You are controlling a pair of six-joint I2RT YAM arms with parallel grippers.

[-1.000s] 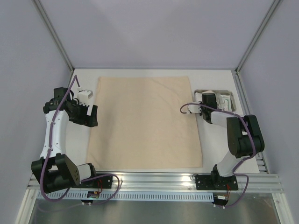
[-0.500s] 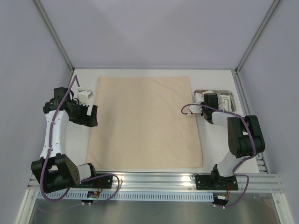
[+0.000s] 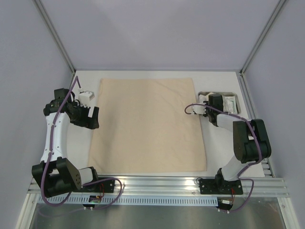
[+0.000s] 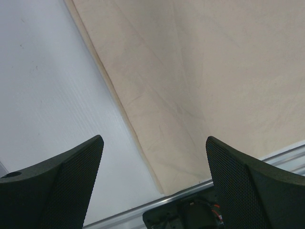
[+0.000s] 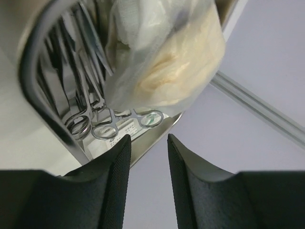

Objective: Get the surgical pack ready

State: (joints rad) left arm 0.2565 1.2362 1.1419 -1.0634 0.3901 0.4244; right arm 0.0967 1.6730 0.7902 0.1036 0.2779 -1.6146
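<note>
The steel tray (image 3: 229,92) sits on the table (image 4: 47,95) at about 2 o'clock from the middle of the tan cloth (image 3: 147,124), just off its right edge. It is loaded with ring-handled clamps (image 5: 95,102) and a clear packet (image 5: 167,62). Your right gripper (image 5: 147,140) is over the middle of the tray, fingers parted a little with nothing pinched between them. To move the tray onto the cloth, straddle the rim squarely and bite deep before closing. Lift it level so the clamps don't slide. Your left gripper (image 4: 153,139) hangs spread wide over the cloth's 9 o'clock edge. Use it to pin that edge if the tray drags the fabric.
</note>
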